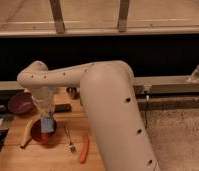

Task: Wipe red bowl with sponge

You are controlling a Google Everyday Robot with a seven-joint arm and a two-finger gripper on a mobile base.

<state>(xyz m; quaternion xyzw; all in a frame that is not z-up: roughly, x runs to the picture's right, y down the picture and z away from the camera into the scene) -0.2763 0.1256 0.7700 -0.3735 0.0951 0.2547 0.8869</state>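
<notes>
Wooden table (48,159) carries: red bowl (37,134), purple bowl (20,103), fork (69,139), banana (26,133), black block (61,107) (gripper (47,125) above red bowl).

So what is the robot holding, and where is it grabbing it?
The tool, down over the red bowl, is shut on the light blue sponge, gripping its top end; the rest hangs into the bowl.

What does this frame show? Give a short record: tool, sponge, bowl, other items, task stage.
tool: over the red bowl, shut on the sponge
sponge: light blue, held down inside the bowl
red bowl: on the wooden table, near its left side
other items: purple bowl behind left, fork and carrot to the right, banana on the left
task stage: sponge in bowl, wiping apparently under way
</notes>
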